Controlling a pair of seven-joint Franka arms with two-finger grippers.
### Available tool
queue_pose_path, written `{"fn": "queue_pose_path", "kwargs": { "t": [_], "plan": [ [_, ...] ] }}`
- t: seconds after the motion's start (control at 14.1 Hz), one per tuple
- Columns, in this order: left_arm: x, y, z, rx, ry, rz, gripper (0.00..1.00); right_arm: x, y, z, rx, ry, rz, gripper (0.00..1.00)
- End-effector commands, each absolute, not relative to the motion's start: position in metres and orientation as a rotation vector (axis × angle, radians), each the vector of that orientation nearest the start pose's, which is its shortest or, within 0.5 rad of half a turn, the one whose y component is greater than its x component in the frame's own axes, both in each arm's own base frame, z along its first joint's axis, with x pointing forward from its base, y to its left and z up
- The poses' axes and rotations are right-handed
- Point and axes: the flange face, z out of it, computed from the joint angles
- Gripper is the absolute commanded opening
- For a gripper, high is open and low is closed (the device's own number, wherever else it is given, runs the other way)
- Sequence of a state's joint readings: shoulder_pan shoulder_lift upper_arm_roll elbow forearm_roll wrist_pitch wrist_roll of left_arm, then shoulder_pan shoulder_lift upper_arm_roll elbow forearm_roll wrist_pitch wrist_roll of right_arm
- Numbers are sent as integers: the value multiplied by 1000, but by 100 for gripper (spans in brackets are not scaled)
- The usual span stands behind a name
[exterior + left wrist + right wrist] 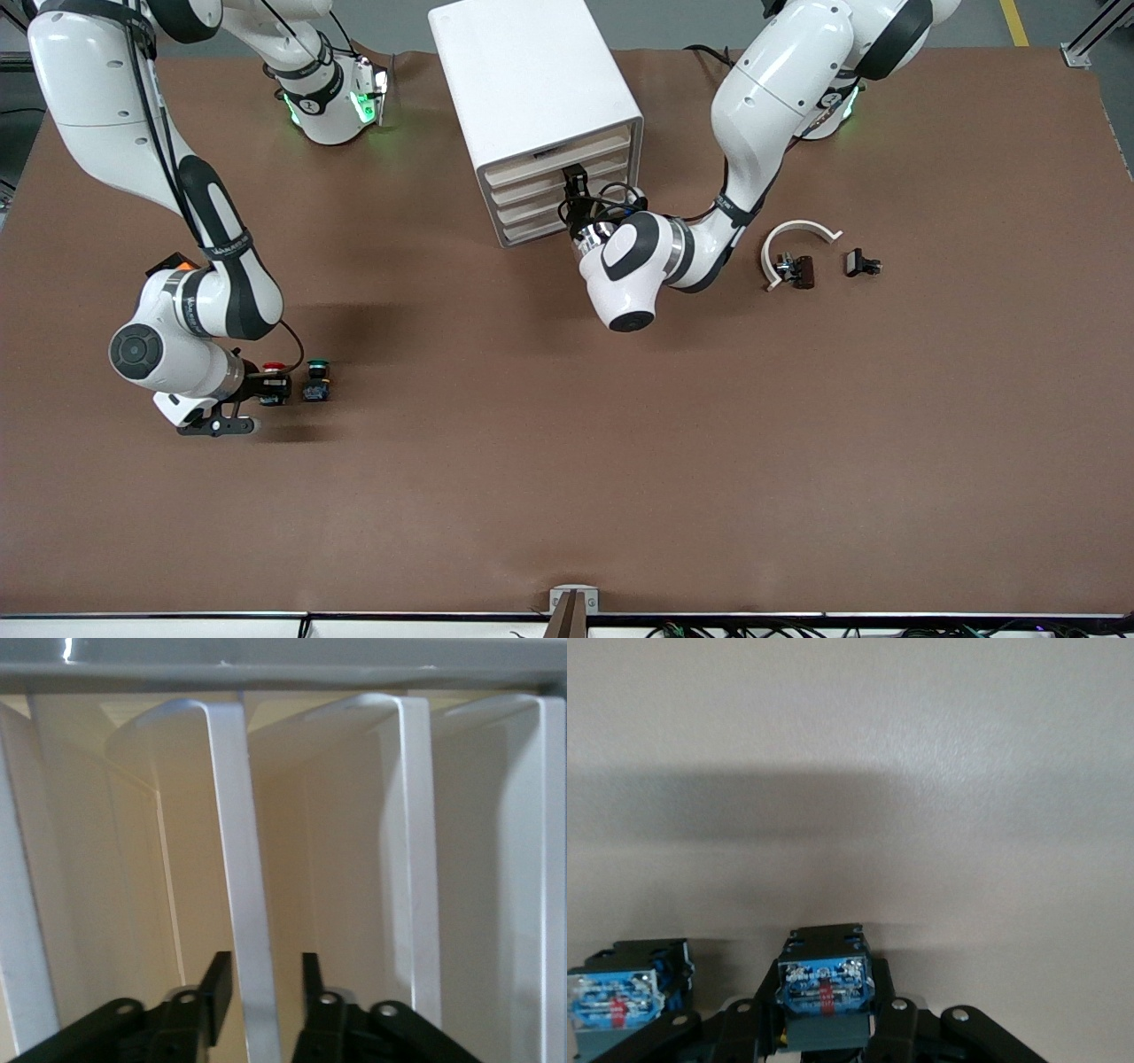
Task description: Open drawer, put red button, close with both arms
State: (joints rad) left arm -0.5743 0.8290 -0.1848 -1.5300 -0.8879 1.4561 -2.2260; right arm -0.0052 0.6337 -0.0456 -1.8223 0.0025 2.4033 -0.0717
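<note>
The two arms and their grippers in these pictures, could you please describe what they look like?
Both arms are glossy white, rounded and jointed, with black rings at the joints and a thin black cable running along each. The bases glow green. The left gripper and the right gripper are black two-finger units with silver screws near the fingers. The left arm's wrist also carries a bundle of looped black cables.

Brown table [567, 461] with a few small items

White cabinet [532, 80] stands far and central; red button [274, 366] and green button [316, 365] sit near the right arm's end; white curved piece [797, 232] and black clip [859, 263] toward the left arm's.
</note>
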Motion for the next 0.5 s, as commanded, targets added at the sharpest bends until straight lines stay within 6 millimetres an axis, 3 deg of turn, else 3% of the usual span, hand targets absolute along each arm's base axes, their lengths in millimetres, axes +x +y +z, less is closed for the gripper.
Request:
{"fn": "queue_pose_path", "kwargs": {
  "t": [0.0,0.07,0.43],
  "plan": [
    [406,-480,187,-1224,-1632,1313,11,648,-29,221,-3148,-60,80,29],
    [407,-480,188,-1226,-1634,1311,1,650,-27,236,-3146,-58,106,29],
    [420,-471,191,-1226,-1663,1309,0,655,-17,308,-3129,-54,235,29]
  ]
}}
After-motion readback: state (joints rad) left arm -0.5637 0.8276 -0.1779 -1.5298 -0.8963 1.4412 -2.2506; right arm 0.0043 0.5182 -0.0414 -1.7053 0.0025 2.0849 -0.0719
